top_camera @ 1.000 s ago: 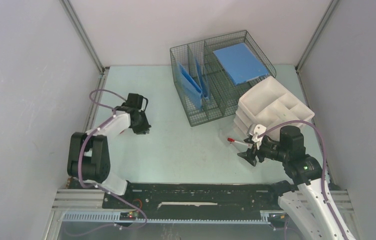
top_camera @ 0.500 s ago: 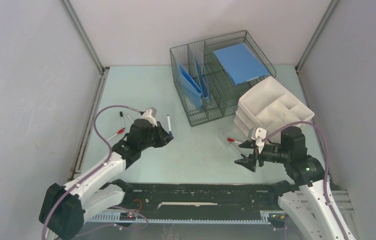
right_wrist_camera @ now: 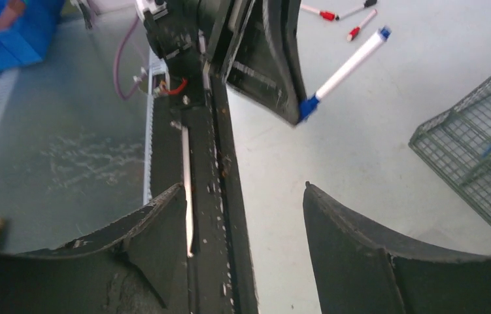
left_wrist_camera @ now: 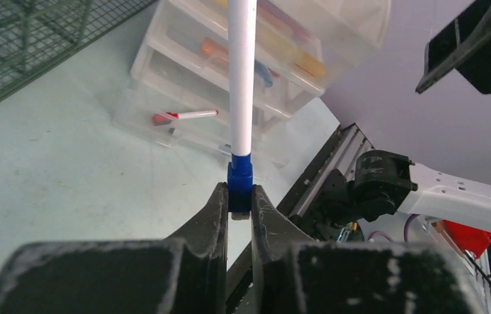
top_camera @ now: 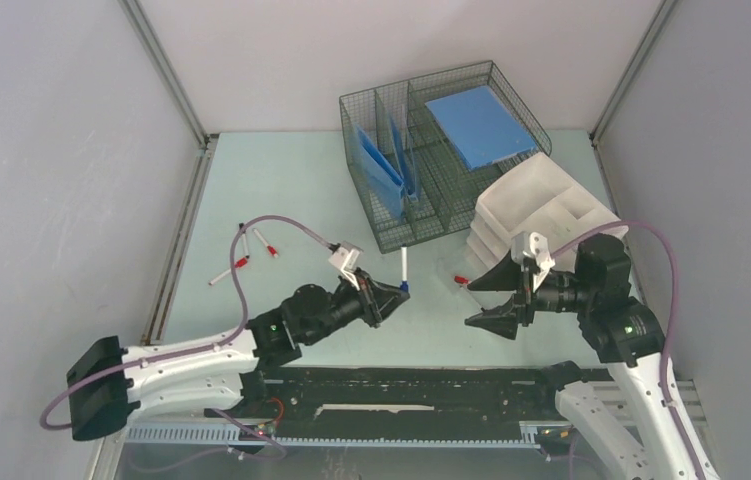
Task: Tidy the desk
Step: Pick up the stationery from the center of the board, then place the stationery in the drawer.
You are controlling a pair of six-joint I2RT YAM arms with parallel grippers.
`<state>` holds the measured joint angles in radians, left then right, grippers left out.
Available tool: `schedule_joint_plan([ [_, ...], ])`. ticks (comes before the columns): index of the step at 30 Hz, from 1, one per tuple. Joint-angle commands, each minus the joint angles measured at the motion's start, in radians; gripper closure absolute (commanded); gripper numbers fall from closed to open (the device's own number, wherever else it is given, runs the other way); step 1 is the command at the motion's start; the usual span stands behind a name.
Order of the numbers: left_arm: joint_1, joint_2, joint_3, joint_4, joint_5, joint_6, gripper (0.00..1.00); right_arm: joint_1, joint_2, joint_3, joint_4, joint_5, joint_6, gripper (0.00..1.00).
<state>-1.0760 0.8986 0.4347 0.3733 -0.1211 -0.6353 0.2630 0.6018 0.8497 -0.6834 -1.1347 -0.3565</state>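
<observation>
The left arm is stretched low from its base toward the middle of the desk (top_camera: 291, 190), which spans the floor between the grey walls. The left tool (top_camera: 398, 291) is clenched on the blue cap of a white marker (top_camera: 403, 262), which is pointed toward the wire basket (top_camera: 431, 150). The right arm is bent, and the right tool (top_camera: 486, 298) is turned leftward with its jaws spread wide and nothing held.
</observation>
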Motion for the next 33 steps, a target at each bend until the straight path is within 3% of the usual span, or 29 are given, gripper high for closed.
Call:
schedule_joint_plan([
  [1,-0.107,0.071,0.081,0.147,-0.177,0.062,0.95,-0.003,0.032,0.037,0.179,-0.024,0.299,0.26],
  [6,-0.216,0.146,0.165,0.167,-0.301,0.098,0.95,0.008,0.071,0.035,0.334,0.040,0.557,0.26],
  [11,-0.255,0.231,0.225,0.211,-0.322,0.101,0.95,0.030,0.076,-0.048,0.463,0.115,0.681,0.27],
  [27,-0.315,0.383,0.344,0.232,-0.312,0.109,0.95,0.029,0.071,-0.109,0.504,0.236,0.672,0.34],
  [29,-0.315,0.389,0.350,0.233,-0.309,0.110,0.95,0.029,0.065,-0.117,0.510,0.229,0.675,0.39],
  [33,-0.320,0.396,0.354,0.237,-0.305,0.112,0.92,0.028,0.063,-0.125,0.524,0.192,0.679,0.67],
])
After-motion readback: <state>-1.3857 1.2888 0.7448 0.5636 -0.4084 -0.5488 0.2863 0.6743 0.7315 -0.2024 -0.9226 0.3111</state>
